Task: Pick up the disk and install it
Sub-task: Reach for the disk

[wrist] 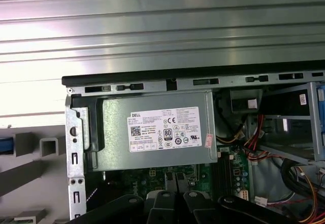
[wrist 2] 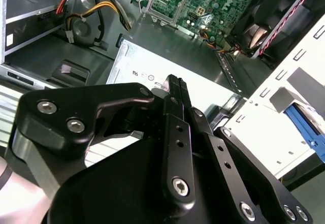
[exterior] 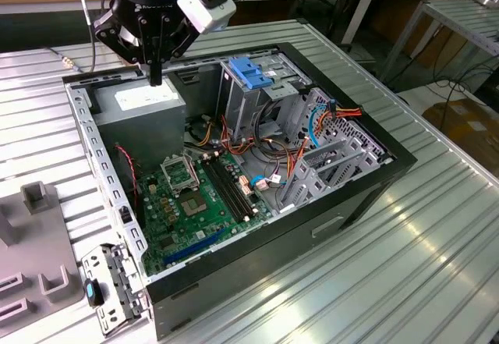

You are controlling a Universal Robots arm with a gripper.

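1. One claw (exterior: pixel 156 75) hangs from the one arm, over the far corner of the case on the exterior view's left.
2. One open case (exterior: pixel 343 203) lies on its side on one ribbed metal desk (exterior: pixel 405 266).
3. Inside the case there is one grey supply (exterior: pixel 144 114) with one white sticker, one green board (exterior: pixel 195 203) and one metal cage (exterior: pixel 249 98) with one blue handle.
4. Bundles of red, orange and yellow wires (exterior: pixel 343 114) run between the cage and the board; their number I cannot tell.
5. One grey fixture (exterior: pixel 35 203) stands on the desk outside the case, on the exterior view's left.
6. One blue strip (wrist 2: pixel 304 127) shows in both wrist views, just past the case wall and beside the fixture. I cannot tell whether it belongs to the disk.
7. The claw's two fingers (wrist 2: pixel 172 89) are pressed flat together, with no gap between the pads.
8. Nothing sits between the fingers, so the claw is closed on nothing.
9. The fingertips point straight down at the supply's sticker, seen in the exterior view and in the second wrist view.
10. They are very near the sticker; I cannot tell whether they touch it.
11. The claw is well apart from the cage, and part of the supply lies between the two.
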